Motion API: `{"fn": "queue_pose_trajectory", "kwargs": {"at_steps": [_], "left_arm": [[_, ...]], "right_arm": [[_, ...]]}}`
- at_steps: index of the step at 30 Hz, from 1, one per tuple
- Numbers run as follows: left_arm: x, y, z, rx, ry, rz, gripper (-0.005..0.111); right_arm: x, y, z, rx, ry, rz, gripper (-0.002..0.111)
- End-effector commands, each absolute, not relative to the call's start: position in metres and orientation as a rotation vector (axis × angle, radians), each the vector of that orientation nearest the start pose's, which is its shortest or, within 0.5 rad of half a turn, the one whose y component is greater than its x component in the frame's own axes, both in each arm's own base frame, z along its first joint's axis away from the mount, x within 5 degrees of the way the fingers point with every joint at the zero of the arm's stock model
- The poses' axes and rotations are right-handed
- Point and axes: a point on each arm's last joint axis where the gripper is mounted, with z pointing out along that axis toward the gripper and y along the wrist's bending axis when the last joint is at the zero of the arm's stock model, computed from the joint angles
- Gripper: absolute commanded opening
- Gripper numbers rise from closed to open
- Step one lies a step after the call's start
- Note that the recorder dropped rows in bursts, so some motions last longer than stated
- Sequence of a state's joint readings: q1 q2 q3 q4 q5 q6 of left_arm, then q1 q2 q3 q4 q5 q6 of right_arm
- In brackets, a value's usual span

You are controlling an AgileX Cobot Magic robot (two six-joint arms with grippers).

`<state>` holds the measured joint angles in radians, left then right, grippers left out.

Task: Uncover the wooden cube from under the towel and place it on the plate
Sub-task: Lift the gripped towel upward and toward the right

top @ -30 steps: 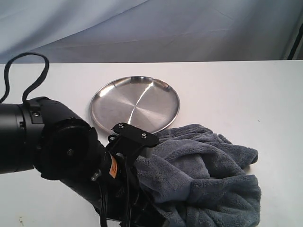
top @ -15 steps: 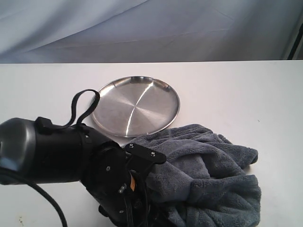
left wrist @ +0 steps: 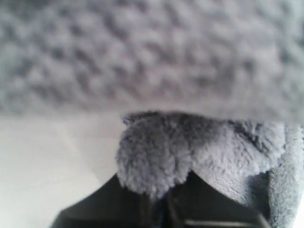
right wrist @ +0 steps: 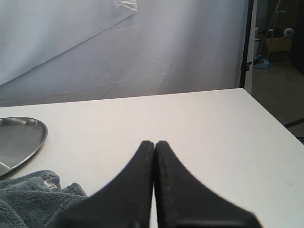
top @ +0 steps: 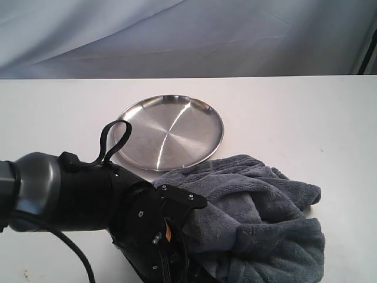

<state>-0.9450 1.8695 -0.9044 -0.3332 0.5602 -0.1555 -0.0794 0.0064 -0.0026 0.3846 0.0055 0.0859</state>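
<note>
The blue-grey towel lies bunched on the white table in front of the steel plate. My left arm comes in low from the left and meets the towel's left edge. In the left wrist view my left gripper is shut on a fold of the towel. The wooden cube is hidden; no part of it shows. My right gripper is shut with nothing in it, above bare table, and is not seen in the exterior view. The right wrist view shows the towel and the plate off to one side.
The white table runs to a draped grey backdrop behind. A black cable loop rises from my left arm in front of the plate's near-left rim. In the right wrist view a black stand pole is past the table's far corner.
My left arm has dropped lower and shifted right against the towel's left edge. The towel and plate look unmoved.
</note>
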Motion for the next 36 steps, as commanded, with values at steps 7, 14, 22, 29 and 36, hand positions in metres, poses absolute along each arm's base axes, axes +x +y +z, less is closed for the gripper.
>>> {"fn": "queue_pose_trajectory", "kwargs": {"at_steps": [7, 14, 22, 29, 36], "left_arm": [[0.170, -0.263, 0.147, 0.770, 2.898, -0.475, 0.000], [0.180, -0.276, 0.198, 0.749, 2.727, -0.622, 0.000], [0.196, -0.299, 0.248, 0.732, 2.553, -0.740, 0.000], [0.209, -0.306, 0.272, 0.791, 2.384, -0.699, 0.000], [0.219, -0.305, 0.268, 0.920, 2.258, -0.540, 0.000]], "right_arm": [[0.056, -0.004, 0.212, 0.411, 1.451, 0.327, 0.003], [0.056, -0.004, 0.212, 0.411, 1.451, 0.327, 0.003], [0.056, -0.004, 0.212, 0.411, 1.451, 0.327, 0.003], [0.056, -0.004, 0.212, 0.411, 1.451, 0.327, 0.003], [0.056, -0.004, 0.212, 0.411, 1.451, 0.327, 0.003]]}}
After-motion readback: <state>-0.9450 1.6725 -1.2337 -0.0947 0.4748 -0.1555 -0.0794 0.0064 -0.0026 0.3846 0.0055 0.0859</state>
